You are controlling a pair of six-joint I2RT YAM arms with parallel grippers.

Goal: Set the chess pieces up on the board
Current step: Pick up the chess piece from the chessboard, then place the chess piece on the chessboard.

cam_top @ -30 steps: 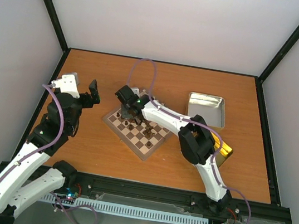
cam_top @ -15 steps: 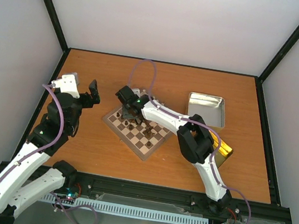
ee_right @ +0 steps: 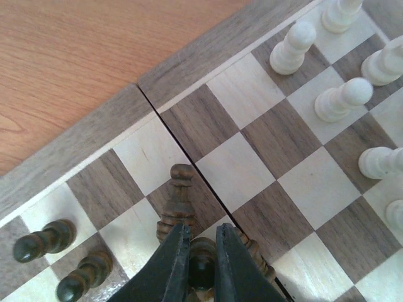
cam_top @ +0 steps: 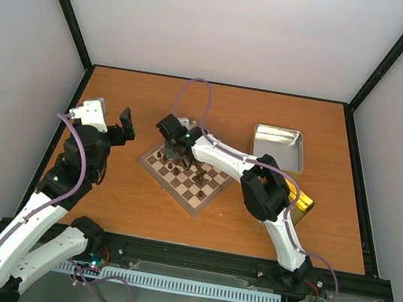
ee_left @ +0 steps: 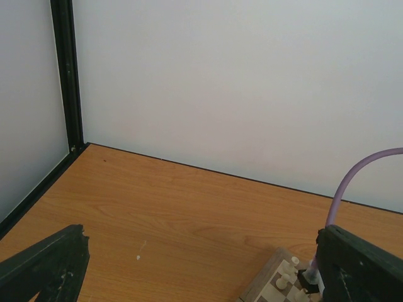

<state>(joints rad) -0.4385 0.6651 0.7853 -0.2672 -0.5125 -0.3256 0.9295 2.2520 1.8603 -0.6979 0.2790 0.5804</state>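
The board lies at the table's middle, turned diagonally, with dark chess pieces on it. My right gripper hangs over its far left part. The right wrist view shows that gripper shut on the round head of a dark chess piece. Two more dark pieces lean close against the fingers. Two dark pawns stand near the board's rim, and cream pieces stand at the right. My left gripper hovers open left of the board, holding nothing.
An open silver tin sits at the back right. A golden tin lies under the right arm's forearm. White walls with black frame posts enclose the table. The board's corner with cream pieces shows in the left wrist view.
The right gripper's jaws have closed onto the dark piece over the board's far left part. The left arm has not moved.
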